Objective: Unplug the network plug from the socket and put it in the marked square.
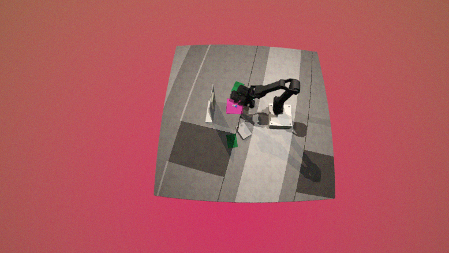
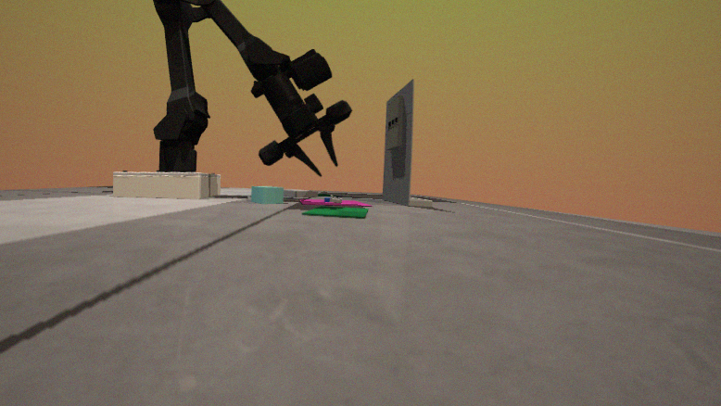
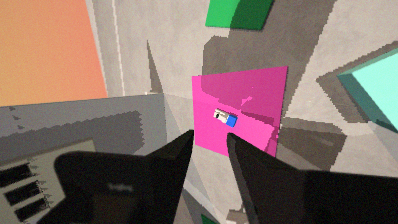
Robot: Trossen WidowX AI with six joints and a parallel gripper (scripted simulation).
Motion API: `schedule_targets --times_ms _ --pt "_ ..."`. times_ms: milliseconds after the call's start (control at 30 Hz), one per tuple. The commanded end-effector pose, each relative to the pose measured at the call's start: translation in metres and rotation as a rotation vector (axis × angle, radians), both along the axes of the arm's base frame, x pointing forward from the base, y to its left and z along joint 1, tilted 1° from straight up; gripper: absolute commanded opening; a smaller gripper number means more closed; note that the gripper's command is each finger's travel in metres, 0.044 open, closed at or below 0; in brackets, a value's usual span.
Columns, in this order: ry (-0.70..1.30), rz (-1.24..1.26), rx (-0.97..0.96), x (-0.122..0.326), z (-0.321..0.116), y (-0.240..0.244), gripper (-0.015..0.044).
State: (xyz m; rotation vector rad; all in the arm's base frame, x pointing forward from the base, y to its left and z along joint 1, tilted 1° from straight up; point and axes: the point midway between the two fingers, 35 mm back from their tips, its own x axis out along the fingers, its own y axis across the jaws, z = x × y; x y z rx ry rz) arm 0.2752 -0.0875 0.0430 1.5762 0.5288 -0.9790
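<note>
The small white and blue plug (image 1: 234, 105) (image 2: 330, 200) (image 3: 226, 116) lies on the magenta square (image 1: 232, 110) (image 2: 355, 204) (image 3: 260, 82), inside its edges. My gripper (image 2: 328, 170) (image 3: 210, 135) is partly open, with nothing between its fingers. Its fingertips are in the air above the plug, clear of the table and the panel. The upright grey panel (image 2: 410, 151) (image 3: 150, 107) stands beyond the square and carries a beige socket block (image 2: 396, 134) (image 3: 45, 172) with dark openings. No plug shows in it. The plug's tab is too small to make out.
Green patches (image 1: 231, 140) (image 2: 335, 212) (image 3: 235, 15) lie on either side of the magenta square. A teal block (image 2: 267, 195) (image 3: 377, 87) stands nearby on the arm's side. A pale flat block (image 1: 244, 130) lies between the arm's base (image 1: 280, 118) and one green patch.
</note>
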Motion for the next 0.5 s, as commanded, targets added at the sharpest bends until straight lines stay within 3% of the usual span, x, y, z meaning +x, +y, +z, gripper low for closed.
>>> schedule_targets --times_ms 0,467 --pt "-0.003 0.000 -0.002 0.002 0.009 -0.001 0.0156" --pt "-0.003 0.000 -0.002 0.002 0.033 -0.001 0.0156"
